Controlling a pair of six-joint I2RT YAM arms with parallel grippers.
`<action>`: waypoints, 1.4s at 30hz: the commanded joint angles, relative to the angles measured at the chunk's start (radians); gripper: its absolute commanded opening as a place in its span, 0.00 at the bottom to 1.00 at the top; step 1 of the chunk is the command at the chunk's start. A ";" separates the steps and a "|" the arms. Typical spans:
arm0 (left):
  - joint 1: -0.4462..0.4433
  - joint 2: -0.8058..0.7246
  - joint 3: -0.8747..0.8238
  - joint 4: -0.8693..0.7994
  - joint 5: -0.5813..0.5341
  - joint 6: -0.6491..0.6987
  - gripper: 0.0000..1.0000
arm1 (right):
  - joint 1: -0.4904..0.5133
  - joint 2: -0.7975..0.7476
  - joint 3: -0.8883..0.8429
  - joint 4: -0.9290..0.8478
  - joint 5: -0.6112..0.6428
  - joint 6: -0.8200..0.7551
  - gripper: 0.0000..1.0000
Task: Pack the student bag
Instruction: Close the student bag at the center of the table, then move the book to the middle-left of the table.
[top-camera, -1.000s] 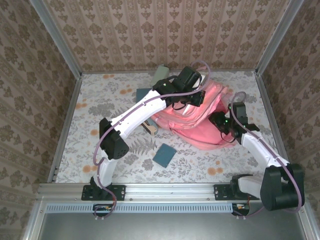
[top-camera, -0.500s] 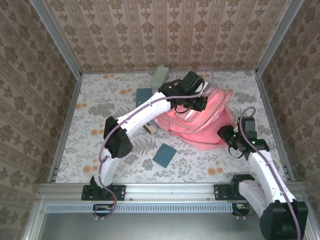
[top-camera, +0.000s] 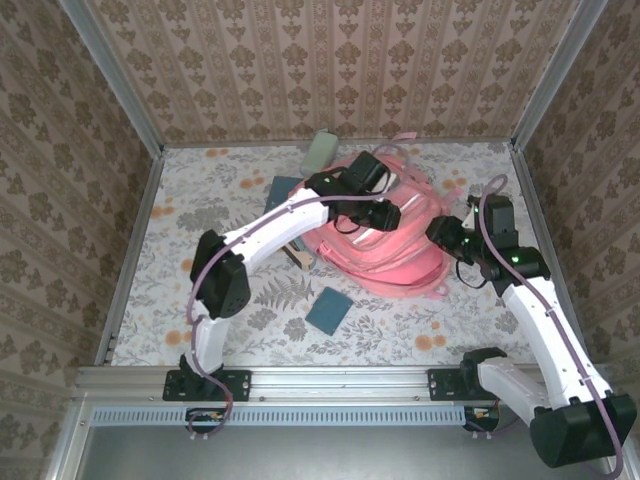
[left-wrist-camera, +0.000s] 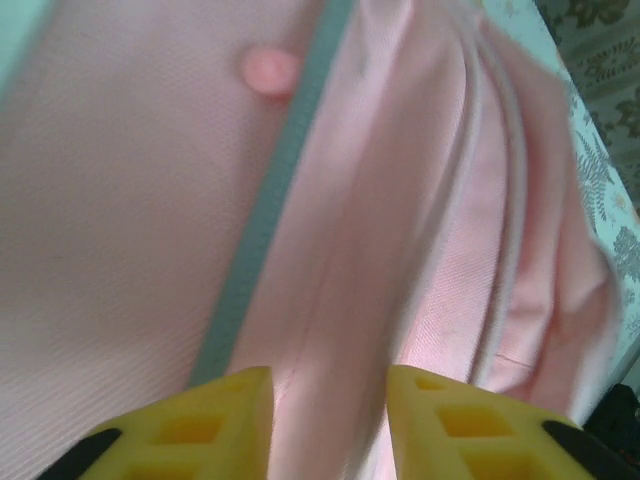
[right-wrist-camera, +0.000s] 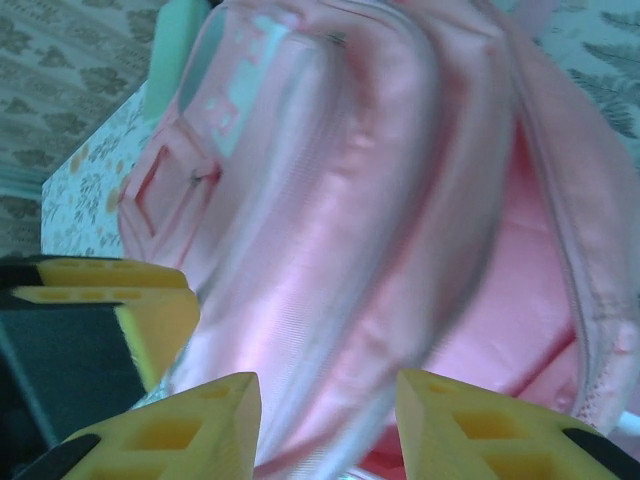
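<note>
The student bag (top-camera: 392, 262) is being seen lying on the right half of the floral surface (top-camera: 200, 210), toward the far side, between the two arms. Its pink fabric is being bunched into several curved folds along the near edge.

The left end effector (top-camera: 386, 214) is being held over the far left part of the bag. In the left wrist view its yellow fingers (left-wrist-camera: 200, 435) are being held apart, close above pink fabric crossed by a grey-green strip (left-wrist-camera: 262, 225). Nothing is being clamped between them.

The right end effector (top-camera: 448, 238) is being held at the right edge of the bag. In the right wrist view its fingers (right-wrist-camera: 480, 435) are being held partly closed, with a thick fold of the bag's fabric running down between them, but the bag is not being gripped there.

A dark teal notebook (top-camera: 328, 310) is being seen flat on the surface, near the bag's near left side and apart from it. A blue book (top-camera: 283, 186) is being partly covered by the left arm, just left of the bag. A pale grey-green object (top-camera: 321, 150) is being seen at the far edge of the surface, beside the bag's far left corner.
</note>
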 joint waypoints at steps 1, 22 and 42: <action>0.055 -0.125 -0.050 0.050 -0.031 -0.019 0.43 | 0.049 0.031 0.042 -0.007 0.066 -0.033 0.41; 0.568 -0.165 -0.395 0.151 -0.094 0.028 0.30 | 0.295 0.224 0.138 0.052 0.092 -0.056 0.41; 0.651 0.298 -0.077 0.047 -0.081 -0.054 0.09 | 0.423 0.276 0.203 0.042 0.172 -0.045 0.43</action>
